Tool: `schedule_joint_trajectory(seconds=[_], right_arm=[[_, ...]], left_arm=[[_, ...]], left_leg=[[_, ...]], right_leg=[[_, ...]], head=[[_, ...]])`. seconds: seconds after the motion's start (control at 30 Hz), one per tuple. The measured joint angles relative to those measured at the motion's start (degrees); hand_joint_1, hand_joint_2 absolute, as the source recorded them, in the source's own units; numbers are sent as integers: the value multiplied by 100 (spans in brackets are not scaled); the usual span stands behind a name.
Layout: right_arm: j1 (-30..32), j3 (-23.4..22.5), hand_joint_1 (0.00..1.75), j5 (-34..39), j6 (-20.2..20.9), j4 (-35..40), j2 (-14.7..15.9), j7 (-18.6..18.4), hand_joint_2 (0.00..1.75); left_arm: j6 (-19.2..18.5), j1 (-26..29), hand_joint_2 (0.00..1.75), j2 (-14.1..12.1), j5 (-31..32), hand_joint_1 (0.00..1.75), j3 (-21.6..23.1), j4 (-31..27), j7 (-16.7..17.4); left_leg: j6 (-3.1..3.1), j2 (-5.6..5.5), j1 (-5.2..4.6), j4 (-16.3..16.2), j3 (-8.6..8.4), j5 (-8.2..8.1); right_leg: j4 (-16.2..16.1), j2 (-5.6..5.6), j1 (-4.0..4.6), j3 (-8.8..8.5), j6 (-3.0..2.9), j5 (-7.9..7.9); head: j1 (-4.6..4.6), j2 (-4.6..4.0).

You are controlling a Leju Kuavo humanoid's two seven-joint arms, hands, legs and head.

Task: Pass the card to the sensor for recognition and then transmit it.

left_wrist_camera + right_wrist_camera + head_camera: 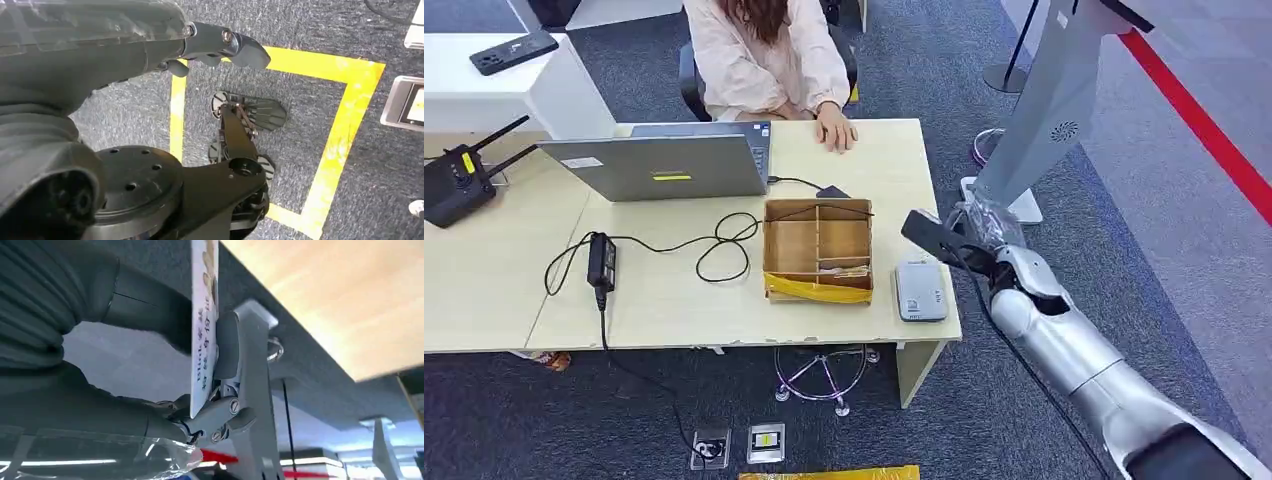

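Note:
My right hand (986,258) hovers just off the desk's right edge and pinches a card (927,233), which is mostly hidden from the head view. Close up in the right wrist view, the card (204,315) is white with printed text, held edge-on between the thumb and a finger (227,347). The grey sensor (920,291) lies flat on the desk's front right corner, just below and left of the card and apart from it. My left hand (165,45) hangs over the carpet, its fingers (240,47) stretched out with nothing in them.
A compartmented cardboard box (817,250) stands left of the sensor. A laptop (664,165), a power brick with looped cable (602,260) and a router (454,185) occupy the desk (674,300). A person's hand (835,131) rests on the far edge. A grey stand (1054,100) rises at right.

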State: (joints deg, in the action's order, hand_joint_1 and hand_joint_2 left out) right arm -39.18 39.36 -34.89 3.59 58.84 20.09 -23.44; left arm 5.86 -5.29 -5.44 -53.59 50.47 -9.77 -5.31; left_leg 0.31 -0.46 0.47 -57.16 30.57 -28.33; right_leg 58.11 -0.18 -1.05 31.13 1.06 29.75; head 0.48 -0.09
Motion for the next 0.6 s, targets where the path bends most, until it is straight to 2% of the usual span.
schedule_joint_trajectory(seconds=[0.1,0.23,0.6], right_arm=[[-445,42,175,-153,286,382,0,-255,175],[-872,179,175,-334,583,690,-41,-327,175],[-1119,677,175,-389,432,494,-446,-50,175]], left_arm=[[-15,0,0,4,65,0,50,0,0],[-33,-26,0,28,103,0,107,-4,-2],[-28,-120,0,74,127,0,199,-4,-13]], left_leg=[[-2,1,0,0,0,3],[-1,0,0,0,1,4],[-1,-2,0,0,4,4]], right_leg=[[0,-1,0,-1,1,-1],[0,-4,0,-2,1,-1],[0,-7,1,-1,0,0]], head=[[2,0],[0,0],[-2,0]])
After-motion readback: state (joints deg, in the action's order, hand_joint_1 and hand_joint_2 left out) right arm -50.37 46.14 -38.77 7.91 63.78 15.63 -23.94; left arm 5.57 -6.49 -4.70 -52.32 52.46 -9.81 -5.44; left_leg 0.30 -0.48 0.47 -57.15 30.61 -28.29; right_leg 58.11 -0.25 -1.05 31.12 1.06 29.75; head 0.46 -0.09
